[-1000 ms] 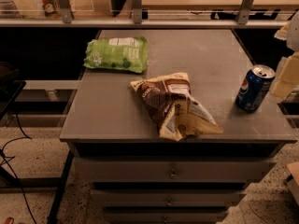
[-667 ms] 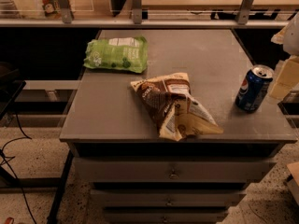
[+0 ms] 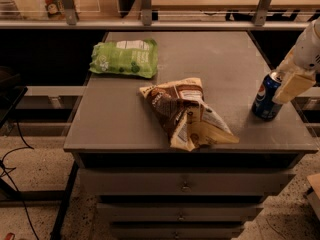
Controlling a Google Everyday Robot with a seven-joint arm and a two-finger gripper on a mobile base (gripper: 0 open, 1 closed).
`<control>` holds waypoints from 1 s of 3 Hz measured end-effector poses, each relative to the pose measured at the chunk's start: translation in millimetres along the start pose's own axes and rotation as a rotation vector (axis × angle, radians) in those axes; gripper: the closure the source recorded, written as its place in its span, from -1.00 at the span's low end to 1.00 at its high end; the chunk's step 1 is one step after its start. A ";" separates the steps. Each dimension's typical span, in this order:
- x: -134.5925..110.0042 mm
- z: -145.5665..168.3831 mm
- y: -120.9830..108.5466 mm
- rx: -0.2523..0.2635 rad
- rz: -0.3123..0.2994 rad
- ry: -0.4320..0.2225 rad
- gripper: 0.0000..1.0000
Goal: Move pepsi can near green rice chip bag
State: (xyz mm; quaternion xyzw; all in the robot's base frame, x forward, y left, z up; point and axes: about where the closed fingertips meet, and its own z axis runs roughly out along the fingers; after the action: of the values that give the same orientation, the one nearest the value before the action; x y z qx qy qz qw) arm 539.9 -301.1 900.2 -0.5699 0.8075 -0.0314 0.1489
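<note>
The pepsi can [image 3: 265, 97] stands upright near the right edge of the grey table top [image 3: 115, 119], dark blue with a round logo and silver top. The green rice chip bag [image 3: 124, 58] lies at the table's far left. My gripper [image 3: 291, 84] reaches in from the right edge of the view; its cream finger [image 3: 293, 86] is right beside the can's upper right side, touching or nearly so.
A larger brown-and-cream snack bag [image 3: 186, 113] lies in the middle of the table, between the can and the green bag. Drawers [image 3: 185, 186] sit below the top. A rail with posts [image 3: 146, 6] runs behind the table. Cables [image 3: 12, 169] lie on the floor left.
My gripper has come in leftward and slightly down, closer against the can's right side. The can and both bags have not moved.
</note>
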 end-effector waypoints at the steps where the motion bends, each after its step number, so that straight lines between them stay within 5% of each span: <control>1: -5.8 9.6 6.9 -0.037 -0.010 -0.024 0.27; 2: -6.3 10.5 6.3 -0.036 -0.010 -0.024 0.74; 3: -6.8 11.9 6.1 -0.036 -0.011 -0.025 1.00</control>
State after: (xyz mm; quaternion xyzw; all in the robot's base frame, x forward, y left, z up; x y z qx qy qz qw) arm 539.8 -291.2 888.9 -0.5772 0.8030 -0.0106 0.1484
